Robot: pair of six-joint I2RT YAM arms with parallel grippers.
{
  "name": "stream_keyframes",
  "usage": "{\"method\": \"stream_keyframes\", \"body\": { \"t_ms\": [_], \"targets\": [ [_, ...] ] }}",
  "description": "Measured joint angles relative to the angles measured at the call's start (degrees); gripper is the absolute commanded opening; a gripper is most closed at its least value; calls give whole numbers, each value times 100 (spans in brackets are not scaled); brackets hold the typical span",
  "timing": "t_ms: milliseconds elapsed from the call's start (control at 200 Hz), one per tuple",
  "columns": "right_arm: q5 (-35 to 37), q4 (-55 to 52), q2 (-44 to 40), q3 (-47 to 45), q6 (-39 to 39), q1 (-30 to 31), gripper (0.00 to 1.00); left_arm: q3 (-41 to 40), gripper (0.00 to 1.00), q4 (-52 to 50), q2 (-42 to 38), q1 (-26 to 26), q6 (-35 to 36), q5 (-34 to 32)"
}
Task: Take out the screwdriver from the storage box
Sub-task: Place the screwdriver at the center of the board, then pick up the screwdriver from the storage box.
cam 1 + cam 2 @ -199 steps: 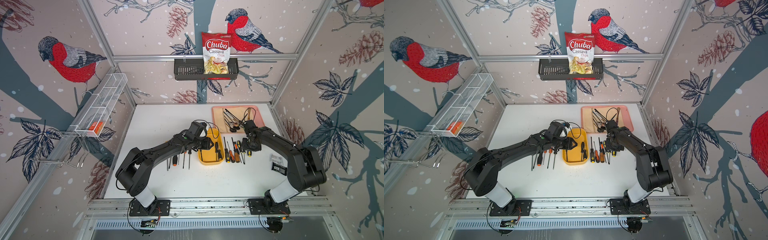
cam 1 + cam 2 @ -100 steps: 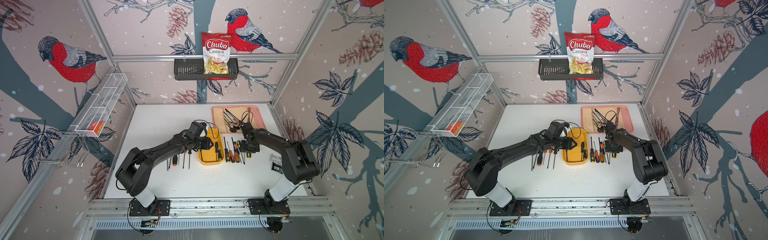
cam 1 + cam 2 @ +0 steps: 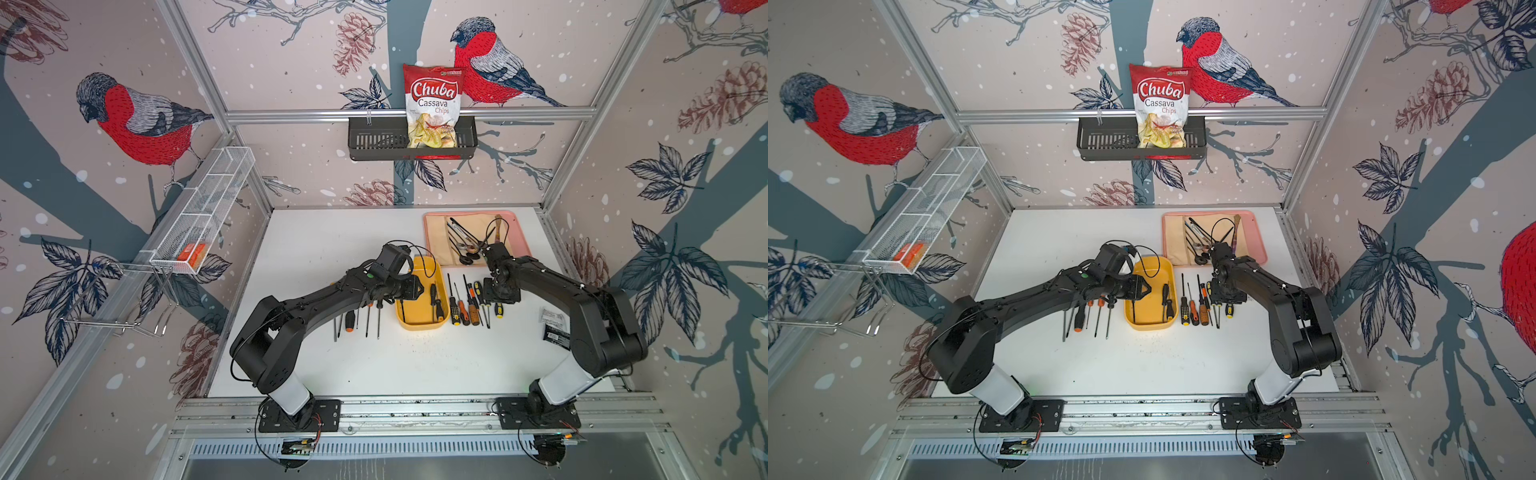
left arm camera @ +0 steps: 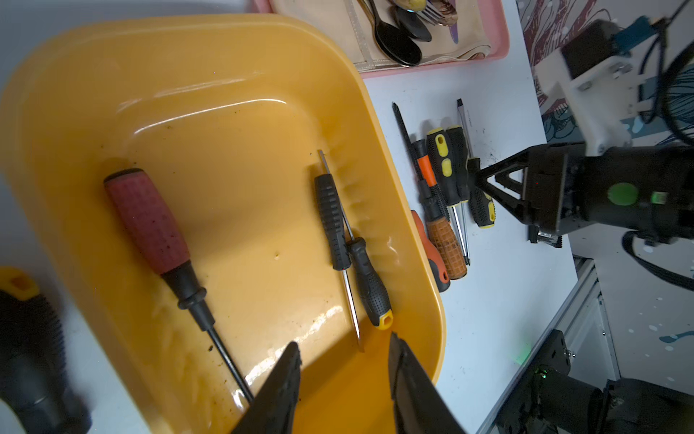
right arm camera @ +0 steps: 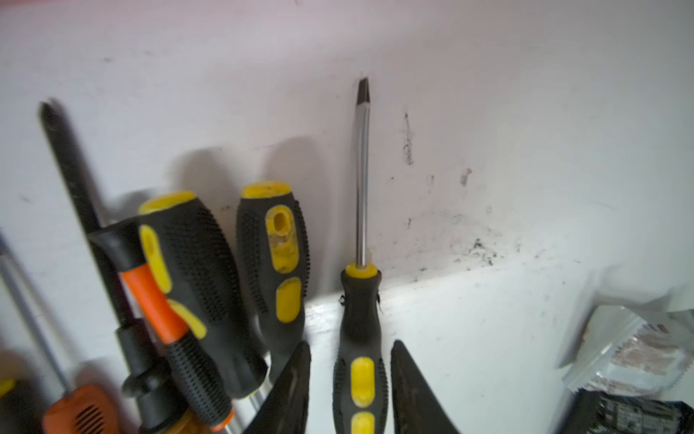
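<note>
Left wrist view looks into the storage box (image 4: 233, 56). A red-handled screwdriver (image 4: 148, 220) lies along one side, and two black screwdrivers (image 4: 330, 221) lie together along the other. The left gripper (image 4: 343, 340) hangs over the box's end, jaws parted and empty. Right wrist view shows the right gripper (image 5: 351, 344) low over the table (image 5: 488, 112), jaws apart astride a black-and-yellow screwdriver (image 5: 360, 319), not clamping it. In both top views the box sits mid-table between the two bent, outstretched arms.
</note>
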Motion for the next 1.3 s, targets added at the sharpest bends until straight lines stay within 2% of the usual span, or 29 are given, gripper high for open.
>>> {"method": "stream_keyframes", "body": {
  "t_ms": [240,630,785,1026,1301],
  "targets": [
    [-612,24,-675,122,2,59,37,186,42,-262,96,-4,-280,-286],
    [-2953,1049,-1440,-166,24,551,38,885,44,-1220,640,-214,-1012,-1231],
    [-3569,1467,-1539,-282,61,892,38,1248,48,-1620,973,-376,-1266,-1694],
    [-4015,1808,-1554,-485,149,1049,38,1517,50,-2063,1346,-542,-1705,-2374],
    [-4190,1971,-1792,-774,195,876,38,1735,50,-2247,1626,-640,-2070,-2872]
  ]
}}
